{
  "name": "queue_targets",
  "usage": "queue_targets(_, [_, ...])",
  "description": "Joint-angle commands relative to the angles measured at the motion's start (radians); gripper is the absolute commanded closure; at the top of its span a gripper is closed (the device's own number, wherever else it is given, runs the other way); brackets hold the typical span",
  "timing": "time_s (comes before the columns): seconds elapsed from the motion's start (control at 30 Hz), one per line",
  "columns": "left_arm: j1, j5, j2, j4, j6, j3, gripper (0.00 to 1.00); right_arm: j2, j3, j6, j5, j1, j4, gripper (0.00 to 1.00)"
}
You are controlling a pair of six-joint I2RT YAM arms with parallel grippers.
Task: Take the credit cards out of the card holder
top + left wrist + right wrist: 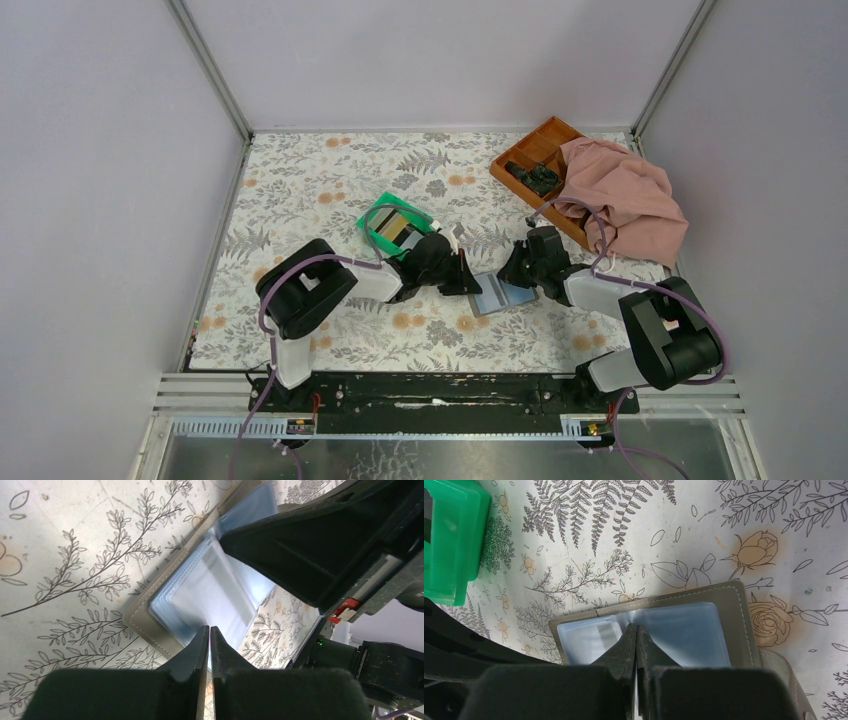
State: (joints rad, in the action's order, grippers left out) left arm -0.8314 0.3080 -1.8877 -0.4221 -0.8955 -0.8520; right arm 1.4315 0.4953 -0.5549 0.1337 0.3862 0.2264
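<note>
The card holder lies open on the floral table between my two grippers, its clear sleeves facing up. My left gripper comes in from the left. Its fingertips are pinched on the edge of a whitish credit card that still sits in a sleeve, inside the holder's stitched border. My right gripper is shut on a thin clear sleeve. Its tips are at the fold of the card holder. Other cards lie in the green bin.
An orange-brown compartment tray with small dark items stands at the back right, partly under a pink cloth. The green bin is just behind the left gripper. Grey walls enclose the table on three sides.
</note>
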Motion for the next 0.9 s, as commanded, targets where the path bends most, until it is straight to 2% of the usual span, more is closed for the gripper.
queue_targets(0.0, [-0.005,0.005,-0.013,-0.104,-0.025,-0.018,0.9,0.011,-0.034,0.008,0.05,0.003,-0.041,1.0])
queue_targets(0.27, [-0.005,0.018,-0.019,-0.121,-0.041,-0.033,0.9,-0.009,-0.044,0.013,0.038,0.003,-0.056,1.0])
queue_targets(0.57, [-0.006,-0.036,0.1,-0.058,-0.018,0.05,0.9,-0.002,-0.04,0.012,0.038,0.003,-0.048,1.0])
queue_targets(0.87, [-0.006,-0.037,0.069,-0.081,-0.027,0.081,0.9,-0.011,-0.041,0.013,0.035,0.003,-0.055,1.0])
